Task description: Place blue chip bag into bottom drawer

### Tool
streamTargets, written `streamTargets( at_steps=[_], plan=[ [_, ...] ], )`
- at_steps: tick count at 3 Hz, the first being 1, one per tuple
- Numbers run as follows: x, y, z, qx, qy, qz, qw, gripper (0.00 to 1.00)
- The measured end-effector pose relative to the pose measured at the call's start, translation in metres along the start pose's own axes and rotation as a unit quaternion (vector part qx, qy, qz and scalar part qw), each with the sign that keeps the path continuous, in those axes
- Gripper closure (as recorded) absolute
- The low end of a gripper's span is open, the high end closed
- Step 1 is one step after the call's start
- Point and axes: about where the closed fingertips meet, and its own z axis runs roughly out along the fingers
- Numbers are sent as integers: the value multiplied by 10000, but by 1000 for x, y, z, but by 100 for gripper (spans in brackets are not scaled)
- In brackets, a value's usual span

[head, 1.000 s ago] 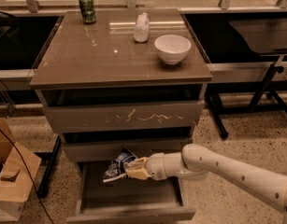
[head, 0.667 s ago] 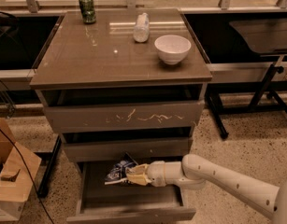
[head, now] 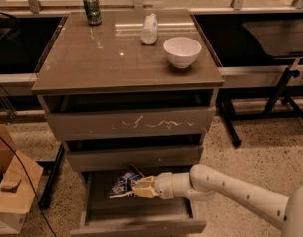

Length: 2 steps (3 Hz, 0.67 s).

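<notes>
Camera view, front edge first: the bottom drawer [head: 141,227] stands pulled out, and my gripper [head: 142,187] hangs over its floor, pinched tight on the blue chip bag [head: 121,182]. Risk: the bag's far corner pokes up near the middle drawer [head: 133,158]; letting go crooked could snag it there. Against a second ago, I've sunk slightly lower.

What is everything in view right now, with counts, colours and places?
green can: one, green, cabinet top, back left.
clear bottle: one, clear, cabinet top, back middle.
bowl: one, white, cabinet top, right.
bottom drawer: one, grey-brown, pulled open, lowest of three.
blue chip bag: one, dark blue and white, over bottom drawer.
cardboard box: one, brown, floor left.
gripper: one, cream, over bottom drawer, fingers shut on the bag.
arm: one, white, from lower right.
</notes>
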Motion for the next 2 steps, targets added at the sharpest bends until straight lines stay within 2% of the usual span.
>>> streamTargets(
  at_steps=[1,2],
  plan=[
    [34,-15,10,172,203,390,9989,100],
    [76,-34,20,349,342,839,9953,100]
  ],
)
